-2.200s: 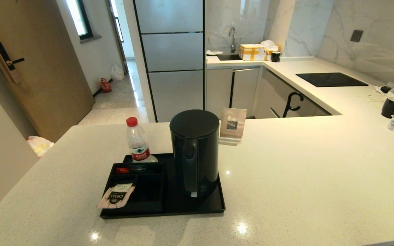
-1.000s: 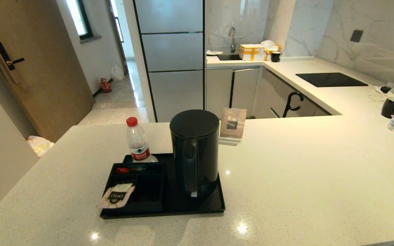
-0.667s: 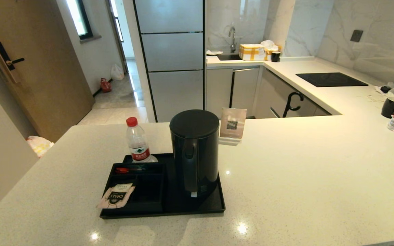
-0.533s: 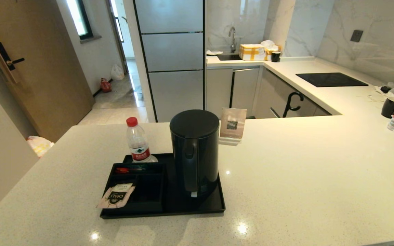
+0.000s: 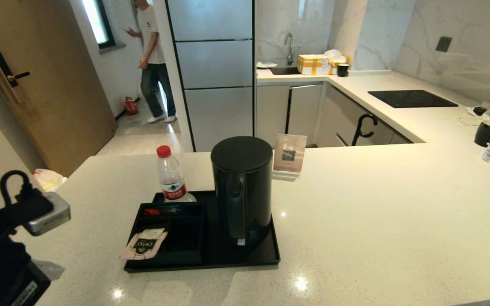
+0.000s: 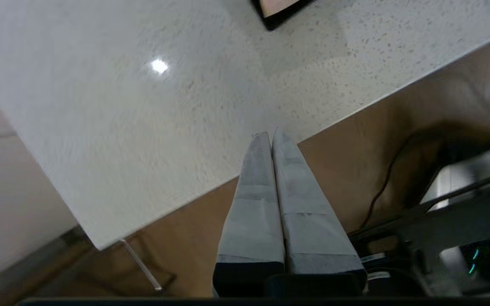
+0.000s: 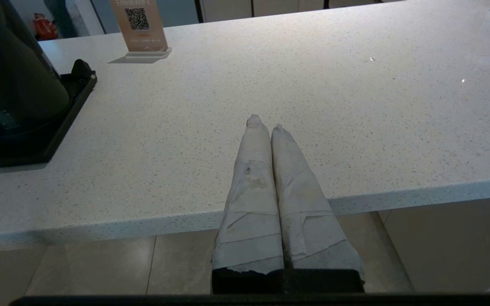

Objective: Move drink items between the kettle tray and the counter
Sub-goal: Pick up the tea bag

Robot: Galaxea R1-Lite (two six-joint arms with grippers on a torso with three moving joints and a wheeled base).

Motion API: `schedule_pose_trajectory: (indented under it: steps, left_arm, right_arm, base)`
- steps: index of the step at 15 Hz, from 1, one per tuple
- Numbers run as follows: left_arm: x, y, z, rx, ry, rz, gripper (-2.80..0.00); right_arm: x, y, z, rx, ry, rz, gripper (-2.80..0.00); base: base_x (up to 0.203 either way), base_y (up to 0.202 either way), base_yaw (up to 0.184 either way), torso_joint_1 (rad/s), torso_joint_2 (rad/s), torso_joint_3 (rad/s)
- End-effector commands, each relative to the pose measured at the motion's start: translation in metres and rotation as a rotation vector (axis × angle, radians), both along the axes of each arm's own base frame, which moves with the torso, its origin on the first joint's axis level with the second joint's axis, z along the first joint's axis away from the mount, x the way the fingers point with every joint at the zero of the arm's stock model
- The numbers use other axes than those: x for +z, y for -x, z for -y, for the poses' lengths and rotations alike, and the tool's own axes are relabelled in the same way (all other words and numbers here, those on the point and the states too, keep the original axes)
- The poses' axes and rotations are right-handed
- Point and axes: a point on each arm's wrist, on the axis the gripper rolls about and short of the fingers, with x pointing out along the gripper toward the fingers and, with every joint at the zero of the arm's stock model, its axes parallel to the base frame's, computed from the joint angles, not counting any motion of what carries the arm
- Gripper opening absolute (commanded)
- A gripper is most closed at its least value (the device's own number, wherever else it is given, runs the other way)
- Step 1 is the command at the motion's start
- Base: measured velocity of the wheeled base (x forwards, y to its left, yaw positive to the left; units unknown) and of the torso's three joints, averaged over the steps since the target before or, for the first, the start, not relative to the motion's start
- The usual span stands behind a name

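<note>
Newly arrived beside the tabletop [image 5: 355, 212], the left gripper [image 6: 270, 135] hangs fingers pressed together, empty, over its near edge. Ahead sits the tray [image 5: 266, 259], sachet [image 5: 143, 243] nearest, kettle [image 5: 242, 187] beyond. Spread fingers before descending flat onto the sachet. The right gripper [image 7: 263, 124], likewise closed, idles low.

Reads "CHALI" on the black-and-beige tea sachet [image 5: 144, 244] lying at the front left of the kettle tray [image 5: 266, 255]. Shows a QR code under a line ending in "WiFi", as far as legible, on the small beige card stand [image 7: 139, 26] on the tabletop [image 7: 313, 106]. Too small to make out on the red-capped bottle's label [image 5: 174, 191].
</note>
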Motion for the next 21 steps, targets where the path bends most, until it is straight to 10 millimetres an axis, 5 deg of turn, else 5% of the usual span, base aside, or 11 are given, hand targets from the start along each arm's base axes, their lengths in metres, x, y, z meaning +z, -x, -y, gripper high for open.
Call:
schedule_pose_trajectory:
  steps: [1, 6, 7, 8, 11, 21]
  left_arm:
    - [-0.013, -0.024, 0.004, -0.027, -0.017, -0.096, -2.8]
    - [-0.019, -0.07, 0.042, -0.206, -0.049, -0.156, -2.8]
    - [-0.019, -0.072, 0.045, -0.216, -0.051, -0.154, -1.13]
    - [-0.022, -0.075, 0.055, -0.249, -0.054, -0.163, 0.0]
    - [-0.033, -0.08, 0.09, -0.34, -0.078, -0.193, 0.0]
    - [-0.053, -0.093, 0.098, -0.247, -0.195, -0.205, 0.0]
  right_arm:
    - [0.0, 0.0, 0.0, 0.0, -0.001, -0.003, -2.8]
    - [0.0, 0.0, 0.0, 0.0, -0.001, -0.003, -2.8]
    - [0.0, 0.0, 0.0, -0.002, -0.002, -0.003, -2.8]
    - [0.0, 0.0, 0.0, 0.0, -0.001, -0.003, -2.8]
    - [0.0, 0.0, 0.0, -0.001, -0.002, -0.003, -2.8]
    - [0.0, 0.0, 0.0, 0.0, -0.002, -0.003, -2.8]
  base:
    - [0.0, 0.0, 0.0, 0.0, 0.0, 0.0]
    - [0.0, 0.0, 0.0, 0.0, 0.0, 0.0]
    - [0.0, 0.0, 0.0, 0.0, 0.0, 0.0]
    - [0.0, 0.0, 0.0, 0.0, 0.0, 0.0]
    - [0.0, 0.0, 0.0, 0.0, 0.0, 0.0]
    - [0.0, 0.0, 0.0, 0.0, 0.0, 0.0]
